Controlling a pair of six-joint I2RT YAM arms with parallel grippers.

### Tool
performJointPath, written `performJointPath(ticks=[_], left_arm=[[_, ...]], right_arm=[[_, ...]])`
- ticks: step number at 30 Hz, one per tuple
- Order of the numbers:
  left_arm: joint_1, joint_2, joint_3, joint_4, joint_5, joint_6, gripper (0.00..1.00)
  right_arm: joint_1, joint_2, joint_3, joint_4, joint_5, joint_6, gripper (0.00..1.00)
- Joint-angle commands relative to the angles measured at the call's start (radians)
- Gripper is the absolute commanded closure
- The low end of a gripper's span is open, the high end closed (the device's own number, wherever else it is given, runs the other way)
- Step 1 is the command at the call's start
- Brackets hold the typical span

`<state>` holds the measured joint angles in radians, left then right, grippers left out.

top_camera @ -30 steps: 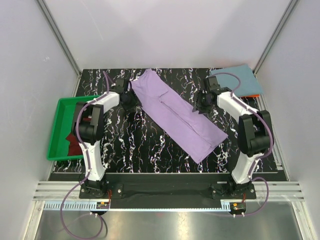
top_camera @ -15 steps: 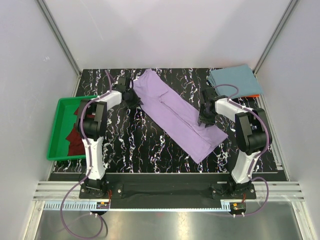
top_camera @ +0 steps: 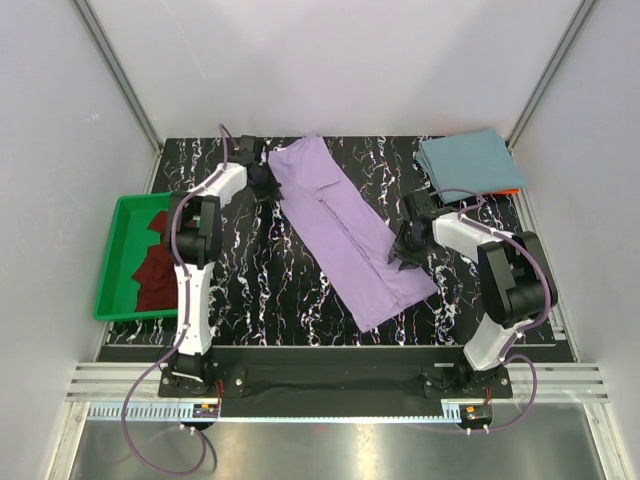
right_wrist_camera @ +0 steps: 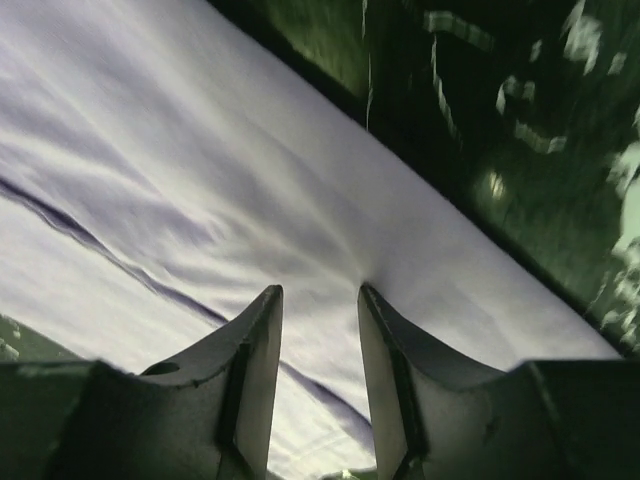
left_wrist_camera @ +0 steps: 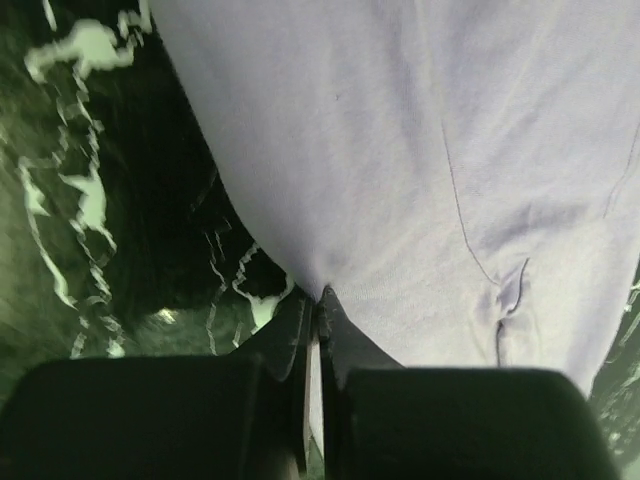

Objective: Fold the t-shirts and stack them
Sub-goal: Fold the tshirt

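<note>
**Item:** lavender t-shirt (top_camera: 345, 230). Folded into a long strip, it lies diagonally on the counter (top_camera: 250, 290) from far left to near right.

**Handling:** soft, light, limp cloth, likely to sag and drag between holds. Best taken at the edges and corners, both ends together.

**Left pincer** (left_wrist_camera: 315, 330): closed on the strip's far-left edge.

**Right pincer** (right_wrist_camera: 320, 292): half open, tips on the cloth by its right edge, a pucker between them, not clamped.

**Teal t-shirt** (top_camera: 468, 158): folded, far right.

**Maroon t-shirt** (top_camera: 155, 272): crumpled in the green tray (top_camera: 118, 250), left.

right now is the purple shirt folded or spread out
Folded lengthwise: the purple shirt lies as a long narrow strip, sides turned in, no sleeves showing.
</note>
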<state>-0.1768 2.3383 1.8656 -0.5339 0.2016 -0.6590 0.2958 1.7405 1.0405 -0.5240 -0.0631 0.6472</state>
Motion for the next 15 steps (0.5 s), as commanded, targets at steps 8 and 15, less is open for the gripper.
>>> performJointPath(ticks=[8, 15], left_arm=[[0.039, -0.197, -0.143, 0.005, 0.013, 0.119, 0.45], [-0.05, -0.362, -0.423, 0.109, 0.019, 0.059, 0.41]], right_arm=[[0.016, -0.104, 0.087, -0.126, 0.048, -0.085, 0.53], [0.017, 0.004, 0.077, -0.145, 0.109, -0.146, 0.55]])
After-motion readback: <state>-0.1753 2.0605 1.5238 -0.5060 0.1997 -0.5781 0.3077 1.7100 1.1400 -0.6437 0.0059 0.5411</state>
